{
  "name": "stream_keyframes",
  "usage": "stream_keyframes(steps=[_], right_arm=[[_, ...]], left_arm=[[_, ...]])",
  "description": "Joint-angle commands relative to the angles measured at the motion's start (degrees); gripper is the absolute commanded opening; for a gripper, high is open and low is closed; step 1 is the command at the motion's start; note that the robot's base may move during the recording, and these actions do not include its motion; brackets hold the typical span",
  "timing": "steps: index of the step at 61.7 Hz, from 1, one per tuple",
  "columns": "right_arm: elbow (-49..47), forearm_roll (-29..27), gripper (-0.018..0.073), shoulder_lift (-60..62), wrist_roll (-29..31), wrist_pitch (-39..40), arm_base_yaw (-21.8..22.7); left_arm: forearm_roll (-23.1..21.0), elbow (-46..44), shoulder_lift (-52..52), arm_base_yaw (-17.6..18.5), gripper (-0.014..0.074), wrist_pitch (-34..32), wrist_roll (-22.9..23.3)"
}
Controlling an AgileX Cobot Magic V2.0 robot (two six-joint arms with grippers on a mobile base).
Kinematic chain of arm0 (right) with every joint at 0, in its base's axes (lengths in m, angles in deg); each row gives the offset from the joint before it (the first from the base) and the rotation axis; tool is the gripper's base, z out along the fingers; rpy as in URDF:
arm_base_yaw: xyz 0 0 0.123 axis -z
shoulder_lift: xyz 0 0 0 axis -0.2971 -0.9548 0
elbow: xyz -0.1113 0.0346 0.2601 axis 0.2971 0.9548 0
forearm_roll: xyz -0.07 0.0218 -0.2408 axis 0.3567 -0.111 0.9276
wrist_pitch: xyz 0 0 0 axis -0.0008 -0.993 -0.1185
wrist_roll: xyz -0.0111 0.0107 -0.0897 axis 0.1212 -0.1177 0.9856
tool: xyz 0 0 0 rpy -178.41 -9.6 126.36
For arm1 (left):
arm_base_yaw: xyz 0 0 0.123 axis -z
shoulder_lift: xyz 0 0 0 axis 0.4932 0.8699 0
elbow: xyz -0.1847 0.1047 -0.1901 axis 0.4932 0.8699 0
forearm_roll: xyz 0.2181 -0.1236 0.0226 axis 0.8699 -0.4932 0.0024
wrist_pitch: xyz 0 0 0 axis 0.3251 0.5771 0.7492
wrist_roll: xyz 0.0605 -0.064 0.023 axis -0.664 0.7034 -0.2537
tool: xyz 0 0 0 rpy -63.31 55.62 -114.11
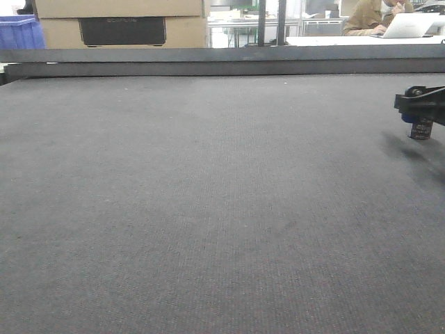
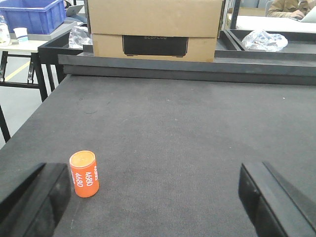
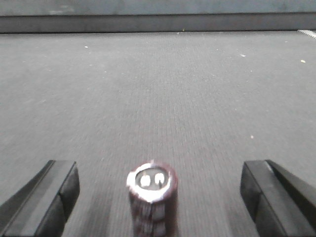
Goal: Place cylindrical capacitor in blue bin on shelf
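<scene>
Capacitor (image 3: pixel 152 200) upright on mat (image 3: pixel 158 89), lower centre of right wrist view, between spread jaws of right gripper (image 3: pixel 158 175), untouched. Left gripper (image 2: pixel 153 186) spread too, empty. Likely light, stiff, sleeve smooth, maybe slippery: pinch sides at mid-height, not silvery top.

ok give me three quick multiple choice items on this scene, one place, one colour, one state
1. Where is the cylindrical capacitor? A between the fingers of the right tool, B inside a cup, C on a plate
2. What colour is the cylinder beside the left tool? A green, B orange, C white
3. The right tool is: A shut on the capacitor, B out of view, C open
Answers: A, it stands untouched midway between them; B, orange with white digits; C, both fingers sit wide apart.
</scene>
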Motion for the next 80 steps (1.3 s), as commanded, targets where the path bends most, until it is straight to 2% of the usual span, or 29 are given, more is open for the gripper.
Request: stream_keyframes(steps=[1,23,28,33,40,43,52,61,68,74,77,80], right_arm=[[-2.1,-0.7,0.057,-2.1,0.2,-0.2,0.5],[-4.7,-0.4,0.057,-5.4,0.2,-2.9,1.8],[-4.7,1.2,0.0539,-5.8,0.2,-3.1,1.8],[-4.7,1.9,0.0459,-5.9,0.2,-3.1,1.8],[-4.7,1.9,0.0272,-5.9,0.2,-3.0,1.8],[-4.7,1.9,0.0162,-5.9,0.2,-2.8,1.8],[-4.7,1.9,-0.0057,-5.2,0.2,-2.5,1.8],[-4.5,1.9,-0.0152,-1.8,0.2,-2.5,1.8],[-3.7,1.9,-0.0154,3.0,0.2,-2.8,1.8],[-3.0,1.9,-0.0154,7.3,0.2,-3.7,1.8],[-2.5,2.0,-0.0154,10.2,0.2,-5.5,1.8],[-2.2,2.0,-0.0154,12.0,0.2,-6.7,1.7]], left_arm=[[-0.3,-0.4,0.1,0.4,0.0599,-1.2,0.4],[-0.3,-0.4,0.1,0.4,0.0599,-1.2,0.4],[-0.3,-0.4,0.1,0.4,0.0599,-1.2,0.4],[-0.3,-0.4,0.1,0.4,0.0599,-1.2,0.4],[-0.3,-0.4,0.1,0.4,0.0599,-1.2,0.4],[-0.3,-0.4,0.1,0.4,0.0599,-1.2,0.4],[-0.3,-0.3,0.1,0.4,0.0599,-1.2,0.4],[-0.3,2.6,0.4,0.1,0.0599,-1.4,0.6],[-0.2,7.1,2.4,-1.5,0.0599,-5.1,1.4],[-0.1,11.7,5.9,-4.3,0.0599,-13.5,2.6],[-0.1,14.3,9.5,-7.0,0.0599,-21.2,2.6],[-0.1,15.6,12.5,-8.8,0.0599,-25.7,2.6]])
